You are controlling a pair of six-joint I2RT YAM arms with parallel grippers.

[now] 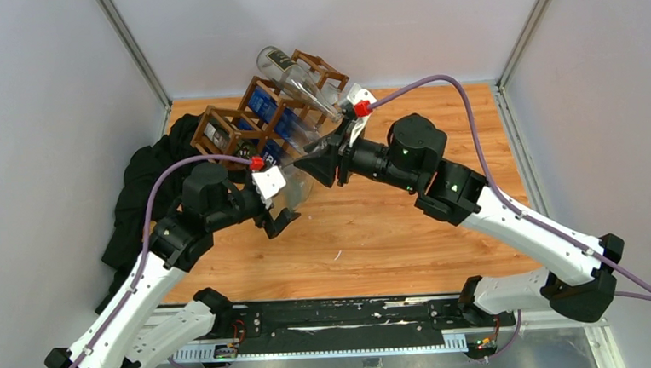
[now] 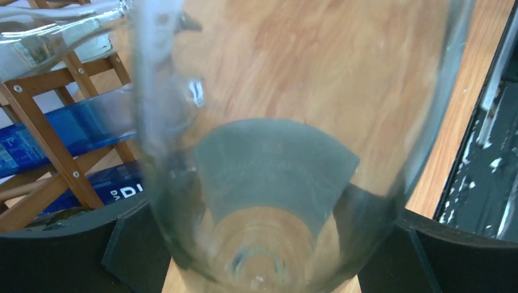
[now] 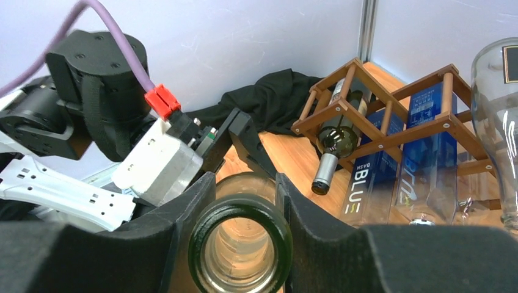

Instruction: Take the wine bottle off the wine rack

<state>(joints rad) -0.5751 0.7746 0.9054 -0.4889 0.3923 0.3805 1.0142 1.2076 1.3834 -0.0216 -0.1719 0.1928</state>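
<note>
Top external view, and the clear wine bottle is lying out over the wooden table, just in front of the dark wine rack, stretched between the two arms. The right gripper is clamping the neck, both fingers pressing on the glass right at the mouth. The left gripper is standing wide around the fat end, and I'm not able to tell whether it's gripping or only flanking it.
</note>
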